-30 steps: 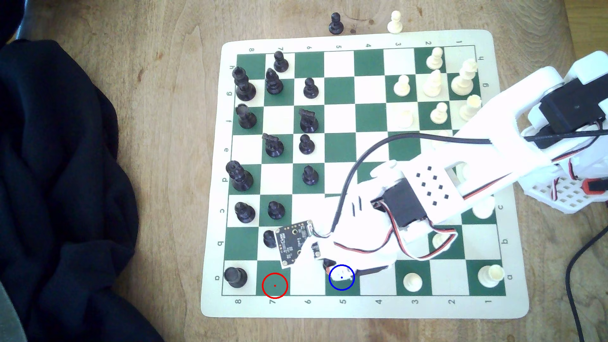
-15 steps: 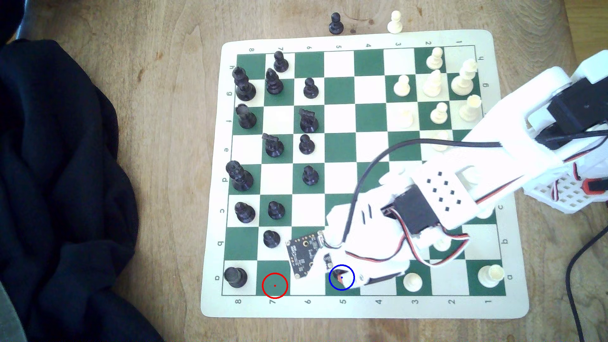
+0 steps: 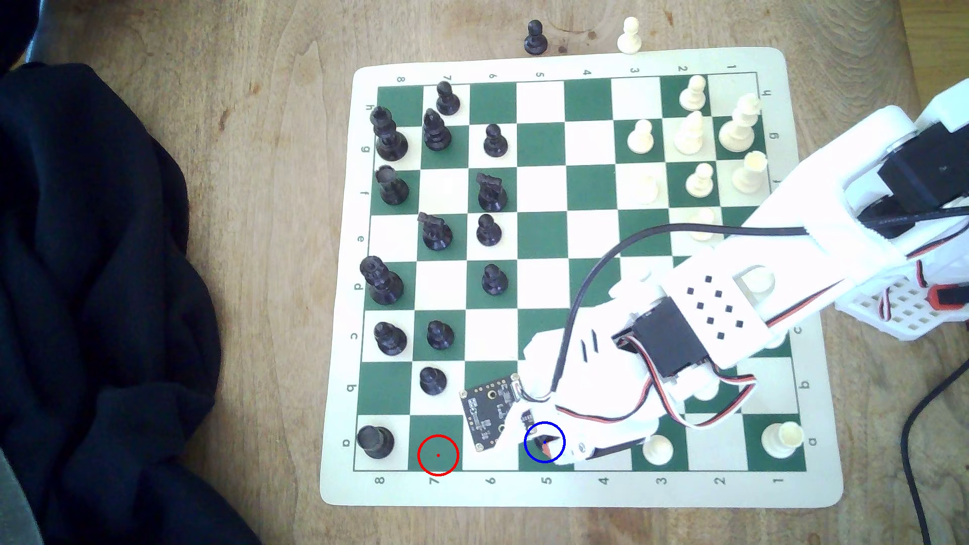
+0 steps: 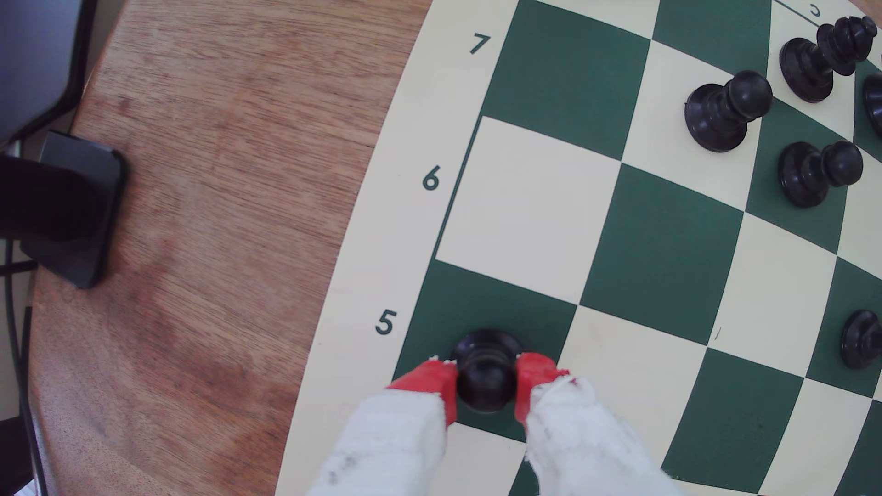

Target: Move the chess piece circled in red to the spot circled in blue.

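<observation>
The chess piece circled in red, a small black pawn [image 4: 487, 346], sits between the red fingertips [image 4: 441, 381] of my gripper [image 4: 488, 376], which is shut on its head. It is on or just above the green square beside the number 5 [image 4: 477, 300]; I cannot tell if its base touches. In the exterior view this square is the spot circled in blue [image 3: 530, 462], and the gripper [image 3: 545, 445] holds the pawn [image 3: 539, 444] inside the ring. The red-ringed green square [image 3: 438, 455] stands bare.
On the board's near row stand a black rook [image 3: 375, 441], a white pawn [image 3: 657, 449] and a white rook [image 3: 781, 439]. A black pawn [image 3: 433, 380] is one row back. Dark cloth [image 3: 105, 288] covers the table at the exterior view's left.
The arm has swung towards the exterior view's right and the board's near edge, carrying the pawn into the blue ring. The black pawn behind the wrist camera board is now uncovered.
</observation>
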Tool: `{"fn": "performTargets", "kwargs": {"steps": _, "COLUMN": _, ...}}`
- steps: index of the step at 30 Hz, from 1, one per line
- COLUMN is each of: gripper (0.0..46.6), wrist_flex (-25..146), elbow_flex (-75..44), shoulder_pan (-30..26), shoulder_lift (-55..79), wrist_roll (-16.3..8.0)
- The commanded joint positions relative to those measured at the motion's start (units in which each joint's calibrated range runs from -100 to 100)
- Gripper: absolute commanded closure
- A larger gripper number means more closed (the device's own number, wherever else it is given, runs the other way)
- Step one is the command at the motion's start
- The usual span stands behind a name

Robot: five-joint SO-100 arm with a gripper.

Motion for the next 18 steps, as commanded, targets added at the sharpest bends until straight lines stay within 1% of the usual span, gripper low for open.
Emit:
{"fn": "performTargets", "kwargs": {"steps": 1, "gripper": 46.4, "wrist_flex": -1.34, "elbow_flex": -1.23, "shoulder_pan": -0.64, "shoulder_lift": -0.71, "wrist_roll": -0.15}}
{"fn": "performTargets", "kwargs": {"steps": 6, "gripper": 46.3, "wrist_flex": -1.75, "elbow_flex": -1.41, "shoulder_pan": -0.95, "shoulder_lift": 0.64, "wrist_roll": -0.24}}
{"fn": "performTargets", "kwargs": {"steps": 7, "gripper": 45.5, "wrist_flex": -1.75, "elbow_flex": -1.59, "shoulder_pan": -1.03, "shoulder_lift": 0.81, "wrist_roll": -0.24}}
{"fn": "performTargets", "kwargs": {"steps": 8, "gripper": 44.2, "wrist_flex": -1.75, "elbow_flex": -1.68, "shoulder_pan": -1.03, "shoulder_lift": 0.90, "wrist_roll": -0.24}}
{"fn": "performTargets", "kwargs": {"steps": 10, "gripper": 39.0, "wrist_flex": -1.67, "elbow_flex": -1.68, "shoulder_pan": -0.95, "shoulder_lift": 0.98, "wrist_roll": -0.24}}
{"fn": "performTargets", "kwargs": {"steps": 12, "gripper": 35.0, "wrist_flex": -1.67, "elbow_flex": -1.68, "shoulder_pan": -0.72, "shoulder_lift": 1.07, "wrist_roll": -0.24}}
{"fn": "performTargets", "kwargs": {"steps": 18, "gripper": 32.5, "wrist_flex": -1.42, "elbow_flex": -0.87, "shoulder_pan": -0.40, "shoulder_lift": 0.05, "wrist_roll": -0.24}}
